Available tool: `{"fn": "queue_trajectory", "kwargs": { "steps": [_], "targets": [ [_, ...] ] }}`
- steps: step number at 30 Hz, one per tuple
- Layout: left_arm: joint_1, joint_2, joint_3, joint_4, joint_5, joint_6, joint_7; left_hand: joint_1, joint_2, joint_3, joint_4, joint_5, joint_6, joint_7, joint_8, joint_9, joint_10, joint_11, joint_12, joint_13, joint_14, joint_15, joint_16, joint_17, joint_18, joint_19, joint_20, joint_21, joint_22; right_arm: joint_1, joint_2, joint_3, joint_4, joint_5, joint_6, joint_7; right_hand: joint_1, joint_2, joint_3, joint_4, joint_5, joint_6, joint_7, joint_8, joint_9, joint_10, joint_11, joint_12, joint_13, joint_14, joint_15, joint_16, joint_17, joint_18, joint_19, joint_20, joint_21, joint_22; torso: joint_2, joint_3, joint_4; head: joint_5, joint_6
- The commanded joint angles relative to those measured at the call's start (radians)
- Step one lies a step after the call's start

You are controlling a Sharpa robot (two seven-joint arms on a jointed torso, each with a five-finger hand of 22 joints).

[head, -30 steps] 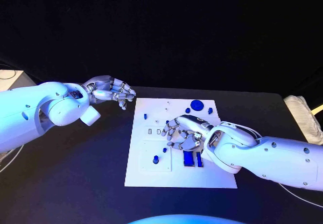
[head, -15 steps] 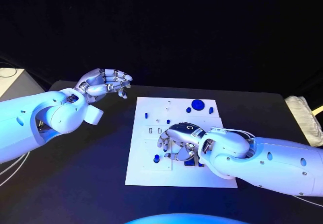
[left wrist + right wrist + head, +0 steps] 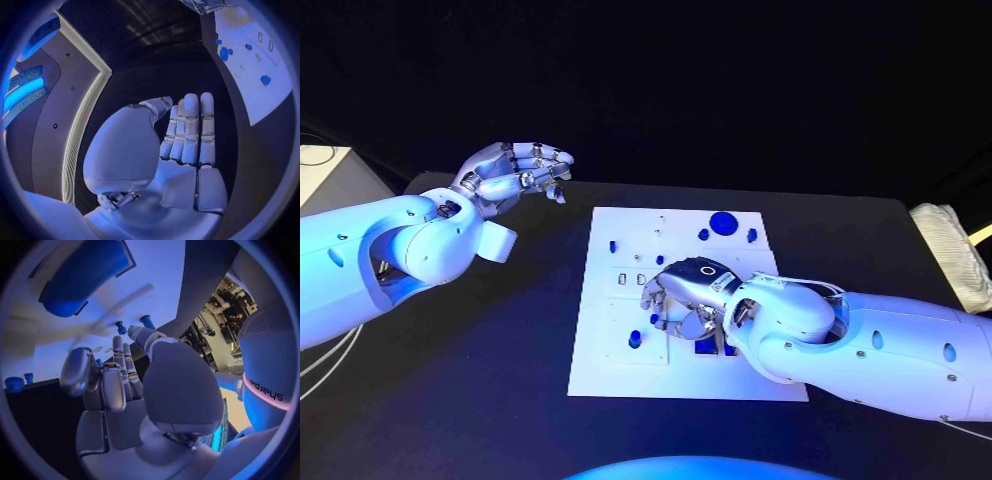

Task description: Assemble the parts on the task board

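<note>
- Over the middle of the task board (image 3: 610, 385), the right hand (image 3: 687, 300) hung palm-down with its fingers curled toward the plate; whether they pinched a part could not be told, since the hand hid what lay under it.
- Just beside that hand, toward the robot, the blue blocks (image 3: 714, 347) lay in their recess, partly covered by the right arm.
- A small blue peg (image 3: 635, 340) stood just to the left of the hand's fingertips, close but apart from them.
- Farther back on the board sat a round blue disc (image 3: 723, 223), well apart from both hands.
- Off the board, past the board's far left corner, the left hand (image 3: 516, 172) was raised, holding nothing, its fingers loosely bent in the head view.
- The right hand was plainly the nearer one, so the next placing likely fell to it.
</note>
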Motion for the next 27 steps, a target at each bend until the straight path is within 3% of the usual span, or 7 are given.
{"fn": "queue_trajectory", "kwargs": {
  "steps": [1, 27],
  "targets": [
    [0.000, 0.000, 0.001, -0.002, 0.026, -0.010, 0.017, -0.008, 0.001, 0.000, -0.005, -0.007, 0.003, 0.011, -0.006, -0.002, 0.001, 0.007, -0.005, -0.002, -0.001, 0.003, -0.005, -0.001, 0.012, -0.001, 0.004, -0.006, -0.001, -0.002, -0.003, 0.000, 0.004, -0.035, -0.056, -0.018, 0.002, 0.011, 0.014, -0.004, 0.000, 0.013, -0.005, 0.005, 0.002, 0.021, -0.006, 0.006, 0.001, 0.040, -0.006, 0.002, -0.002, -0.016, 0.012, -0.001, 0.024, 0.042, 0.001, 0.0010, -0.0002, 0.002, -0.001],
    [0.000, 0.003, 0.001, -0.012, 0.031, -0.007, 0.003, -0.012, 0.002, -0.002, -0.010, -0.009, 0.007, 0.010, -0.006, -0.008, 0.010, 0.005, 0.000, -0.006, 0.004, 0.001, -0.001, -0.003, 0.013, 0.003, 0.004, -0.007, -0.002, -0.009, 0.015, -0.002, -0.013, -0.022, 0.057, -0.017, -0.027, 0.004, 0.028, -0.018, -0.022, 0.032, -0.007, 0.005, 0.007, -0.021, 0.002, -0.031, -0.020, 0.041, -0.001, 0.007, 0.002, -0.014, 0.004, 0.000, 0.004, 0.038, -0.001, -0.0010, -0.0005, 0.005, -0.015]
  ]
}}
